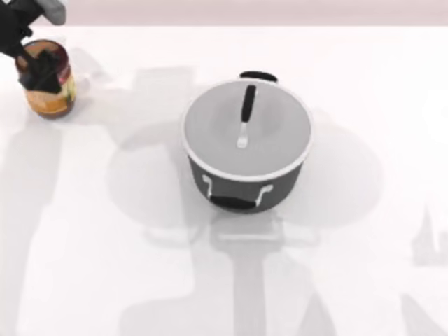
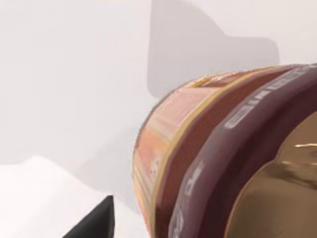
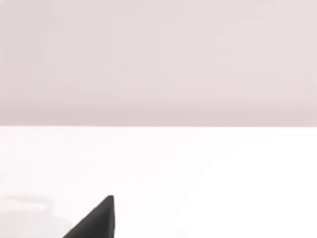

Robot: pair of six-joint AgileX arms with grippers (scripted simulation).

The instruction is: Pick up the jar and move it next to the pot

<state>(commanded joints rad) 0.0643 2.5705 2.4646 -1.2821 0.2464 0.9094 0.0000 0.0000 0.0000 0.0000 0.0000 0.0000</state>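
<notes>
1. The jar (image 1: 50,87) is seen at the far left of the table (image 1: 105,266) in the top view, well apart from the pot (image 1: 246,143). It is a small glass jar with a brown round lid, an orange-yellow label and dark reddish contents.
2. In the left wrist view the jar (image 2: 208,163) fills much of the frame at a slant; its banded label and the shiny brown lid are shown close up.
3. The left gripper (image 1: 40,66) is placed at the jar's side, one dark finger in front of it and one behind. Whether the fingers are spread or pressed against the jar cannot be told.
4. The pot is set near the middle of the table: large, dark grey, with a grey round lid, a white rim, a black lid handle and two black side handles.
5. The table is plain white, crossed by soft grey shadows. A pale pinkish wall (image 3: 158,59) is seen beyond its far edge.
6. Of the right arm only a dark fingertip (image 3: 96,220) is shown, in its own wrist view, over bare table.
</notes>
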